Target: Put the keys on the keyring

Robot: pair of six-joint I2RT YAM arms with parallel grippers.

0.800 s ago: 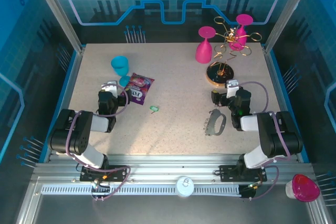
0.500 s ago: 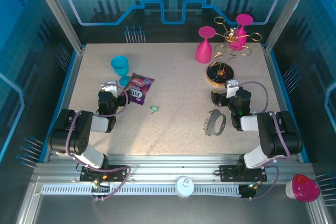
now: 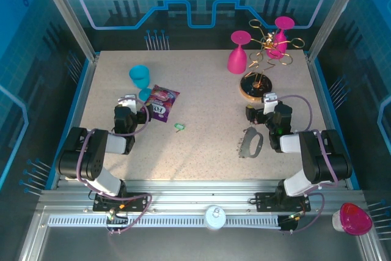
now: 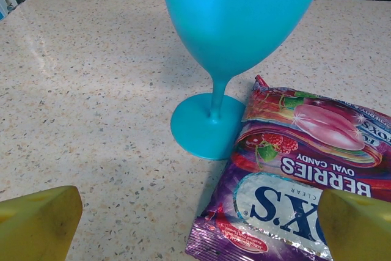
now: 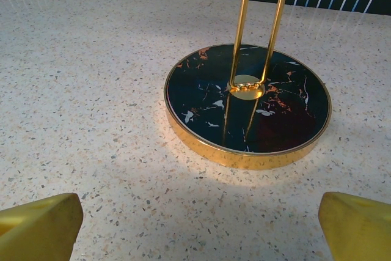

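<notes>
From above, the left gripper (image 3: 127,99) and the right gripper (image 3: 269,98) both hover low above the table (image 3: 208,77), jaws spread wide and holding nothing. The keyring (image 3: 251,143) lies flat just behind the right gripper, back toward its own base and slightly to its left. The green-tagged key (image 3: 179,126) lies off to the left gripper's right and a little behind it, on bare table between the arms. I cannot make out the red-tagged key.

The key looks tiny, light and thin, so it would likely skid under a finger. The plastic tag seems the best place to pinch it. The keyring looks stiff, flat and slick, and lifting it probably means gripping across one long side.

In the left wrist view, the yellow fingers (image 4: 36,221) stand far apart. A snack packet (image 4: 293,169) lies just ahead and to the right, with a blue glass (image 4: 238,16) upright beyond it and its foot at the packet's edge.

In the right wrist view, the jaws are equally wide, and the rack (image 5: 247,105) stands just ahead on its round dark base. Free room lies behind and inward of both grippers.
</notes>
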